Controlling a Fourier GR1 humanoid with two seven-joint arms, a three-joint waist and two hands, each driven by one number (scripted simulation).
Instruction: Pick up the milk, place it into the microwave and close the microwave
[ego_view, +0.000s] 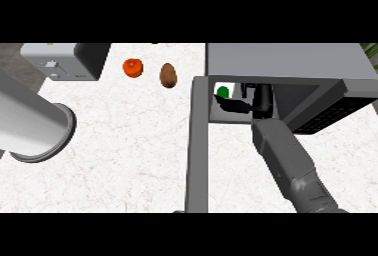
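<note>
Nearest, the right forearm (288, 160) rises from the lower edge and reaches up into the open microwave (295, 62). The microwave door (196, 150) stands swung out, seen edge-on as a long grey bar running down the surface (118, 150) to the left of that forearm.

Inside the microwave's cavity the right hand (255, 102) sits with its fingers (232, 106) curled leftward toward the milk (225, 91), a white carton with a green mark on it. The milk stands in the cavity's left part, just left of and slightly beyond the fingers, touching or nearly touching their tips; whether they truly grip it cannot be told. To the right of the fingers lies the dark control panel (328, 112).

A big pale cylinder fills the far left side; the left forearm does not show.

Farther off, well left of the fingers, a brown potato (168, 75) and an orange-red tomato (133, 67) lie on the surface, and a grey toaster (63, 60) stands at the far left corner.
</note>
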